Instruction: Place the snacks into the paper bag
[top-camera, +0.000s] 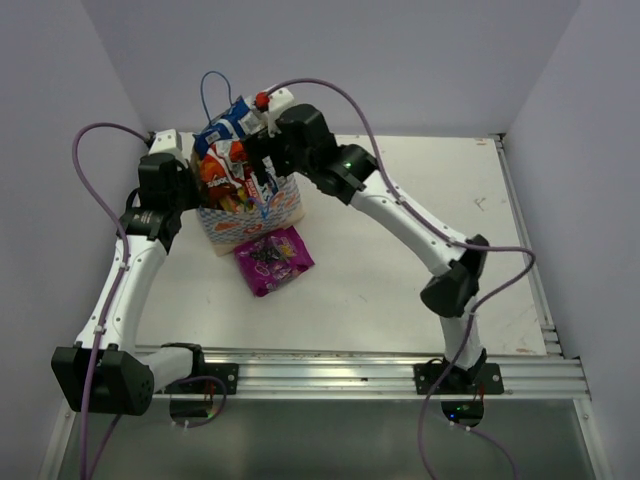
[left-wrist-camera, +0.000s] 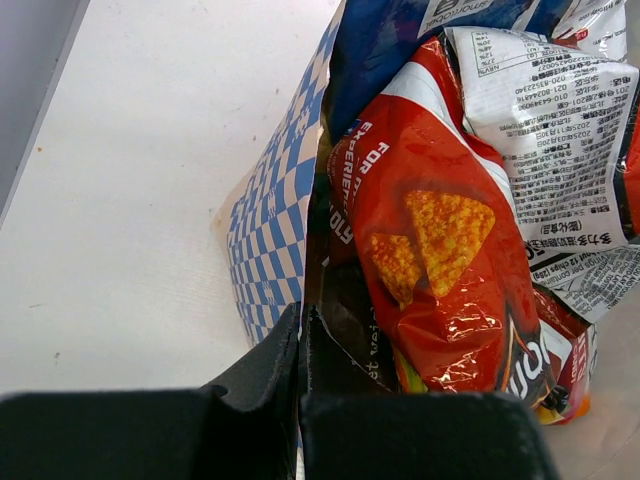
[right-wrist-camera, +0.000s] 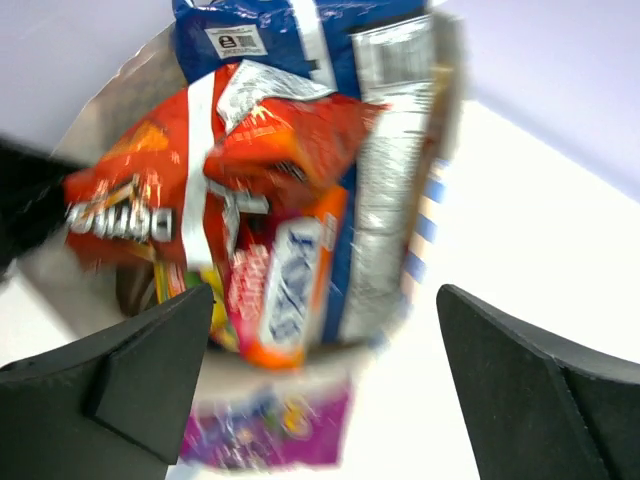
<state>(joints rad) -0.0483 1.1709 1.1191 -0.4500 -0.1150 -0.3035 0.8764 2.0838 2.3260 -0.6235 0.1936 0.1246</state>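
Observation:
The paper bag (top-camera: 285, 212), tan with a blue-white checkered band, stands at the back left of the table, stuffed with snacks: a red chips packet (top-camera: 217, 172), a blue-white packet (top-camera: 228, 120) and others. A purple packet (top-camera: 273, 259) lies flat on the table just in front of the bag. My left gripper (left-wrist-camera: 300, 335) is shut on the bag's left rim (left-wrist-camera: 275, 215), next to the red chips packet (left-wrist-camera: 435, 240). My right gripper (right-wrist-camera: 325, 340) is open and empty above the bag's front right side, over the packets (right-wrist-camera: 290, 270) and the purple packet (right-wrist-camera: 270, 435).
The bag's thin blue cord handle (top-camera: 210, 90) sticks up behind the packets. Purple cables loop from both arms. A metal rail (top-camera: 350, 370) runs along the near edge; grey walls stand close at the back and left.

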